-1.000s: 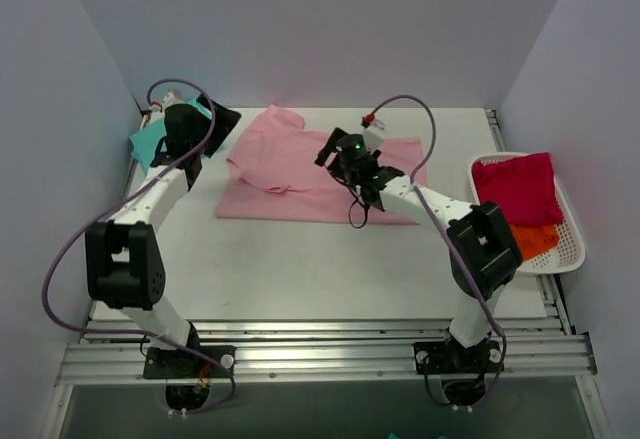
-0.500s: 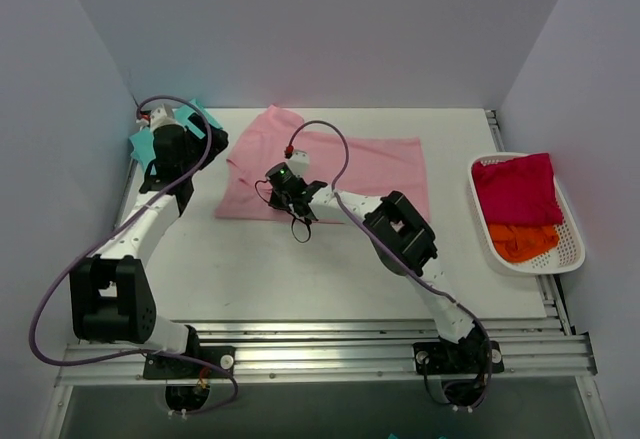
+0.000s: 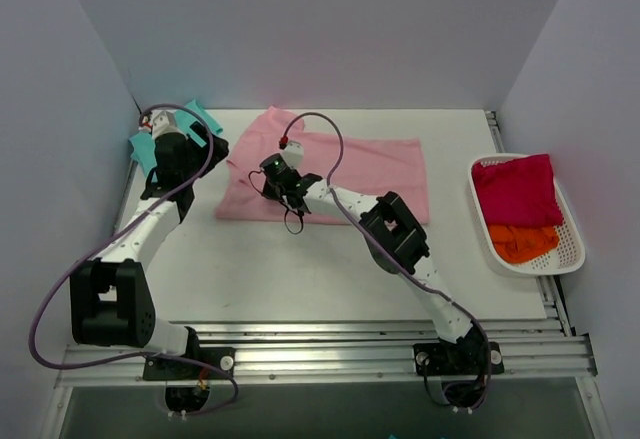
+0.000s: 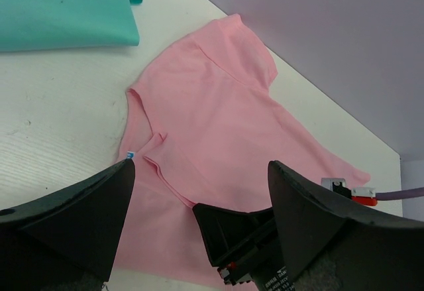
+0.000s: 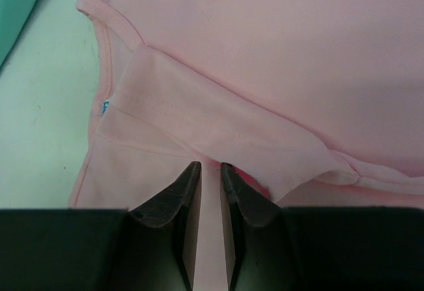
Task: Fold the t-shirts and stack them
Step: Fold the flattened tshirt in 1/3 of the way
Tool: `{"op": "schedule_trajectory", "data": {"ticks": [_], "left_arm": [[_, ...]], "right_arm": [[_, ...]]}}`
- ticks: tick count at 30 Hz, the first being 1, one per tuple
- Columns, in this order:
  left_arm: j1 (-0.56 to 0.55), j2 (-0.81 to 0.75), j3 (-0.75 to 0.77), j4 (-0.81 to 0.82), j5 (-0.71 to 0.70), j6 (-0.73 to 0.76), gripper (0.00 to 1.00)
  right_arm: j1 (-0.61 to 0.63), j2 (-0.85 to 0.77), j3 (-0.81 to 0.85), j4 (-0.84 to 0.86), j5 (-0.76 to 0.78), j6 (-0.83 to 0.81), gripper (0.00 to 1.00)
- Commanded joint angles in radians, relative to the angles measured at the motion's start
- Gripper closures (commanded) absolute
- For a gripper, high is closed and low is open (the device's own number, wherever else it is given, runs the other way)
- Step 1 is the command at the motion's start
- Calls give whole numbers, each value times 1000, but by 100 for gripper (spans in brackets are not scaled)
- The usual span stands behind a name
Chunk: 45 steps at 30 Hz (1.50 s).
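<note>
Jaws of the right gripper (image 5: 209,168) sit nearly pressed together, seemingly pinching the pink t-shirt (image 5: 298,59) by its folded sleeve just ahead of the tips. Those of the left gripper (image 4: 200,166) stand spread above it. Soft, light, limp cloth; best gripped at a hem.

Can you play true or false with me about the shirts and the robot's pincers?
The pink t-shirt lies on the table. True.
The teal t-shirt sits on top of the pink one. False: it lies apart, beside it.
The left pincer is wide open. True.
The basket is empty. False: red cloth and orange cloth lie in it.
The right pincer hangs over the basket. False: it is down at the pink t-shirt.
</note>
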Motion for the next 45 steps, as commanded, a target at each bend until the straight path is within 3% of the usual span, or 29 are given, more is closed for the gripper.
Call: {"op": "schedule_trajectory", "data": {"ticks": [1, 19, 24, 27, 30, 34, 40, 45], "left_arm": [[14, -34, -5, 50, -8, 30, 10], [26, -40, -31, 76, -7, 39, 10], [26, -48, -32, 67, -4, 42, 11], [26, -55, -39, 62, -5, 45, 11], [25, -51, -46, 76, -11, 44, 11], [23, -6, -28, 73, 3, 33, 11], [-10, 66, -9, 67, -5, 16, 12], [-58, 144, 6, -19, -85, -45, 13]], "right_arm": [[-20, 63, 85, -52, 9, -2, 85], [-156, 183, 341, -47, 39, -64, 82], [-300, 300, 519, 75, 81, -110, 75], [-365, 291, 518, 164, -13, -105, 66], [-360, 152, 416, 244, -41, -166, 53], [-324, -77, 69, 394, -5, -232, 43], [-310, -355, -203, 336, 133, -237, 41], [-311, -577, -569, 370, 209, -135, 41]]}}
